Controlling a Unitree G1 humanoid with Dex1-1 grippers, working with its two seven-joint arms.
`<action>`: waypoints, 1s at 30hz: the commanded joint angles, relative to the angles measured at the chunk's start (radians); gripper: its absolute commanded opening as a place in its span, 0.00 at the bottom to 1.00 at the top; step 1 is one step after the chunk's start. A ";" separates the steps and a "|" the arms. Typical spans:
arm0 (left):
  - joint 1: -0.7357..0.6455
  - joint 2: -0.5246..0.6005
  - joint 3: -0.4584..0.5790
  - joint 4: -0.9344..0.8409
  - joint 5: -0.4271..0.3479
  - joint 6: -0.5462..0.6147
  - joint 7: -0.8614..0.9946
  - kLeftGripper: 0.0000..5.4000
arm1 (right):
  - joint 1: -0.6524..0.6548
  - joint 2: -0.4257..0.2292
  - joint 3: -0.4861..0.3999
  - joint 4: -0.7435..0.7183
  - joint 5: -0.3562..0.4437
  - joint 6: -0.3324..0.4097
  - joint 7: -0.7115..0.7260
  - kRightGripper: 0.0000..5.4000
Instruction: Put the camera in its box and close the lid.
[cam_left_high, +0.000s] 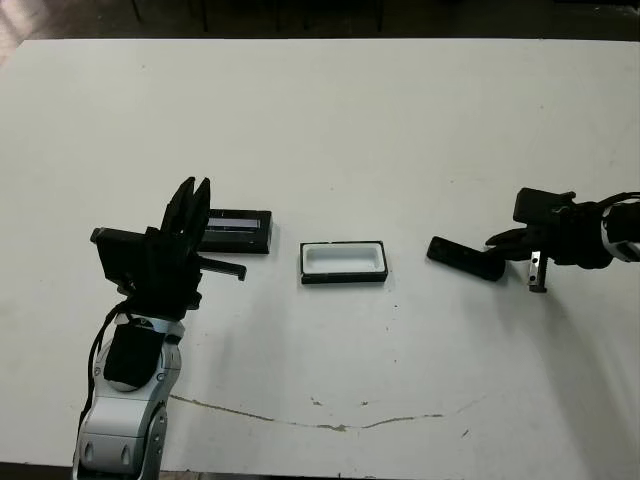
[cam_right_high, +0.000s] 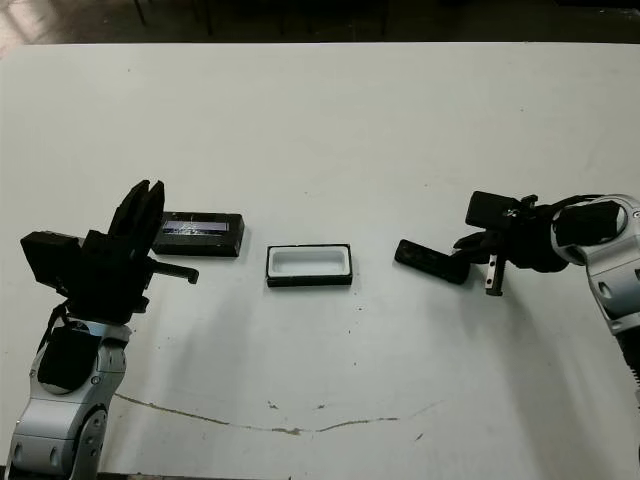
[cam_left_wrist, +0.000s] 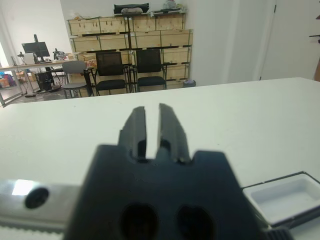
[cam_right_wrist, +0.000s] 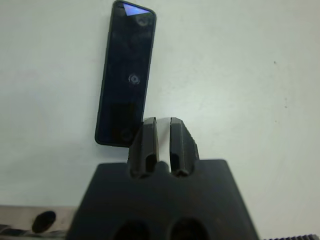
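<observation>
The box (cam_left_high: 343, 262), a shallow black tray with a white lining, lies open at the table's middle. To its left lies the lid (cam_left_high: 237, 230), black with a pale stripe. The slim black camera (cam_left_high: 464, 258) rests flat on the table to the right of the box, its bluish patch (cam_right_wrist: 134, 9) on the end far from my right gripper. My right gripper (cam_left_high: 497, 243) sits at the camera's right end with its fingers (cam_right_wrist: 150, 137) shut on nothing, just beside the camera's near corner. My left gripper (cam_left_high: 192, 200) is raised beside the lid's left end, shut and empty.
A thin dark crack line (cam_left_high: 330, 425) runs across the white table near its front edge. Beyond the table's far edge, the left wrist view shows chairs (cam_left_wrist: 130, 70) and shelves of wooden crates (cam_left_wrist: 130, 30).
</observation>
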 joint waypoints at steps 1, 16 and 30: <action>0.017 0.012 0.000 0.002 -0.001 0.011 -0.003 0.00 | 0.034 -0.013 0.009 -0.022 0.010 0.020 0.020 0.00; 0.015 0.007 -0.003 -0.001 -0.004 0.023 -0.001 0.00 | 0.036 -0.018 0.029 -0.045 0.014 0.018 0.045 0.00; 0.033 0.006 -0.005 -0.005 -0.005 0.013 -0.003 0.00 | 0.251 0.105 -0.362 -0.309 0.150 0.040 -0.423 0.00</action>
